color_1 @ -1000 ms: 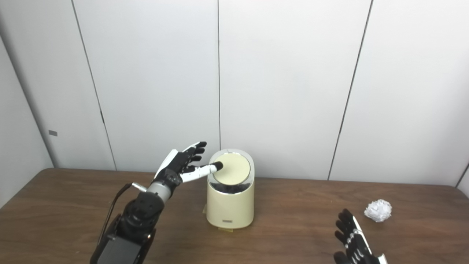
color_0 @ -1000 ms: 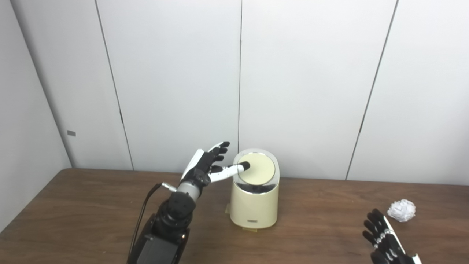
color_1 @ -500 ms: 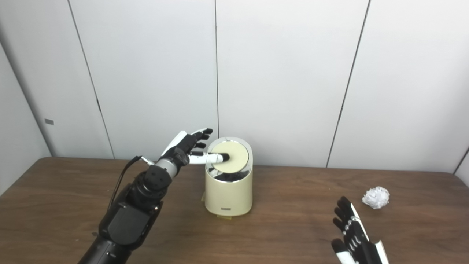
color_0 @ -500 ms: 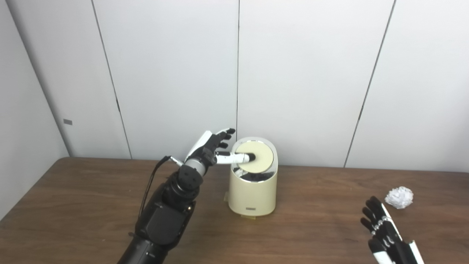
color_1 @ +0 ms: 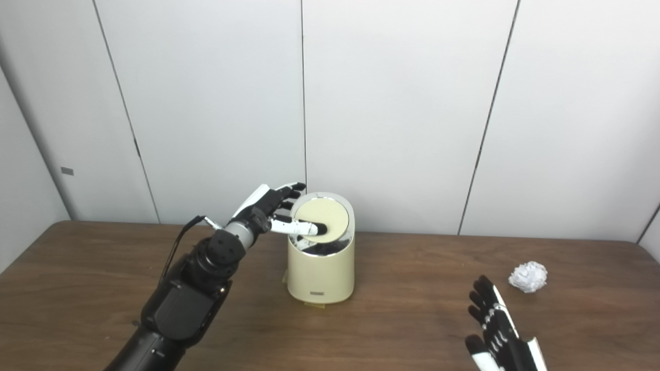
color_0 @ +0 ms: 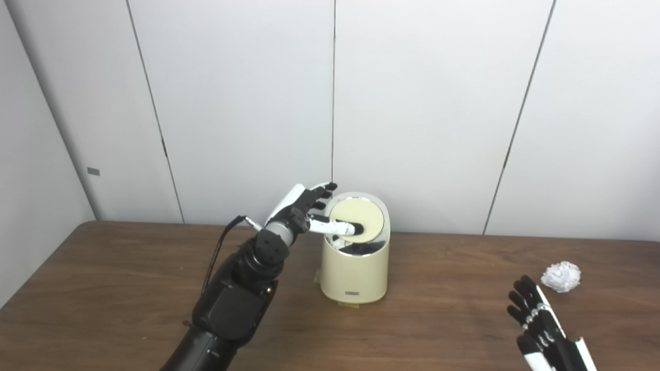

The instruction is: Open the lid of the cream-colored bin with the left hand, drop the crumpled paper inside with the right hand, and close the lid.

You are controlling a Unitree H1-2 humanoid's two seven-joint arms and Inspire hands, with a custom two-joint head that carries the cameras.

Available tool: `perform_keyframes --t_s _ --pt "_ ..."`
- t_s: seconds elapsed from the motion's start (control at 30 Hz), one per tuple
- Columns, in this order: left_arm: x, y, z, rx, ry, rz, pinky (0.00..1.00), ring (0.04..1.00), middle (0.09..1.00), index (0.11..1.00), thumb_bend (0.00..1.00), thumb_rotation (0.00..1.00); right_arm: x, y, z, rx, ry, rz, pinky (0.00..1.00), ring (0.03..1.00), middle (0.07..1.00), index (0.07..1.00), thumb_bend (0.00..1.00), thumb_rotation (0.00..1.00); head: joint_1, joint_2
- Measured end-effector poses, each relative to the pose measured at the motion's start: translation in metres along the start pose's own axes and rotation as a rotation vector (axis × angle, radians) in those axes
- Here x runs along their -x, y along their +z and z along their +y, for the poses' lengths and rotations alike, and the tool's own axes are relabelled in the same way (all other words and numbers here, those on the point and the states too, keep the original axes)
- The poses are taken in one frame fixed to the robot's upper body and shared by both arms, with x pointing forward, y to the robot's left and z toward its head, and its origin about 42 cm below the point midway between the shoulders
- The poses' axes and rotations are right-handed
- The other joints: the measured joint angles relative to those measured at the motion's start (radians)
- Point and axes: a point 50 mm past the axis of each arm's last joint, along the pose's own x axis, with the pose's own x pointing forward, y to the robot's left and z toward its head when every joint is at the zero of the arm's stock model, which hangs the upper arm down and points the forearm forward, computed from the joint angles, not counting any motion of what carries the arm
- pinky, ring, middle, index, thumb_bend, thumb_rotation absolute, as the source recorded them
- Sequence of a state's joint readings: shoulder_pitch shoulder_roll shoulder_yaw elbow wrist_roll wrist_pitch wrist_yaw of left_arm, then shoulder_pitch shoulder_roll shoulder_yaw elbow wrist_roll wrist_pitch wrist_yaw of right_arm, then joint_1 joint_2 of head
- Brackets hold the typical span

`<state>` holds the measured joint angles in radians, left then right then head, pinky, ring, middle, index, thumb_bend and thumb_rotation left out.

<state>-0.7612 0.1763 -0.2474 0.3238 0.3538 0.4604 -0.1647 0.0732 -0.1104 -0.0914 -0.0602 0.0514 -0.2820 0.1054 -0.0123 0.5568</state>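
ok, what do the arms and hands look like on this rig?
Left arm: glossy black shells, silver wrist collar, thin black cable looping off a metal plug at the wrist. Left hand: black palm, white back and finger covers, black tips. Right hand: black fingers with small silver marks, white edge trim; its arm is out of frame.

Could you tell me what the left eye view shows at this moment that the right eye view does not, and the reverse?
Only the left eye view: nothing of substance; it merely places the whole scene a little further right in the picture.

Only the right eye view: the table's far right corner, where a further wall panel begins.

Both: the left hand with one finger laid on the round lid of the cream-colored bin, the lid still shut; the crumpled paper lying on the table; the right hand open, short of it.
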Motion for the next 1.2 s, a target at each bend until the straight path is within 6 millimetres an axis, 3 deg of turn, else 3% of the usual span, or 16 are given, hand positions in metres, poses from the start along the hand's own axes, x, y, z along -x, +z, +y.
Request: perform_keyframes --t_s 0.13,0.27,0.53,0.67,0.83,0.97,1.03,1.1,1.2 --pt "-0.001 0.006 -0.003 -0.087 0.017 -0.017 0.73 0.916 0.941 0.958 0.93 0.06 0.000 0.000 0.000 0.004 0.002 -0.001 0.92 0.947 0.965 0.963 0.57 0.73 -0.005 0.000" --pt "-0.002 0.012 -0.005 -0.221 0.066 -0.058 0.78 0.929 0.942 0.954 0.92 0.00 0.001 0.000 0.001 -0.002 0.001 0.001 0.92 0.951 0.966 0.959 0.58 0.72 -0.005 0.002" --pt "-0.001 0.015 -0.012 -0.465 0.108 -0.098 0.89 0.954 0.960 0.959 0.93 0.00 0.005 0.002 0.004 -0.011 0.007 0.004 0.94 0.957 0.969 0.959 0.58 0.72 -0.006 0.002" --pt "0.001 0.020 -0.011 -0.486 0.107 -0.101 0.88 0.943 0.950 0.955 0.96 0.00 0.006 0.003 0.007 -0.020 0.007 0.002 0.94 0.955 0.966 0.956 0.58 0.72 -0.005 0.005" --pt "0.003 0.021 -0.007 -0.434 0.085 -0.094 0.79 0.906 0.927 0.938 0.89 0.00 0.006 0.003 0.008 -0.025 0.006 0.004 0.94 0.959 0.970 0.958 0.59 0.72 -0.002 0.006" --pt "0.011 0.020 -0.002 -0.255 0.075 -0.077 0.68 0.838 0.881 0.890 0.78 0.16 0.006 0.003 0.008 -0.025 0.006 0.000 0.93 0.950 0.964 0.957 0.59 0.73 0.000 0.005" --pt "0.017 0.017 -0.002 -0.181 0.075 -0.081 0.65 0.808 0.867 0.874 0.68 0.25 0.006 0.003 0.008 -0.027 0.006 0.006 0.94 0.955 0.968 0.957 0.59 0.73 0.000 0.005" --pt "0.022 0.008 -0.003 -0.073 0.073 -0.071 0.70 0.816 0.859 0.875 0.55 0.41 0.006 0.002 0.008 -0.032 0.006 0.017 0.95 0.960 0.970 0.959 0.58 0.72 -0.003 0.005" --pt "0.031 -0.007 -0.005 0.118 0.083 -0.056 0.79 0.857 0.865 0.879 0.44 0.54 0.006 0.002 0.008 -0.056 0.000 0.027 0.95 0.968 0.974 0.961 0.59 0.73 -0.008 0.006"
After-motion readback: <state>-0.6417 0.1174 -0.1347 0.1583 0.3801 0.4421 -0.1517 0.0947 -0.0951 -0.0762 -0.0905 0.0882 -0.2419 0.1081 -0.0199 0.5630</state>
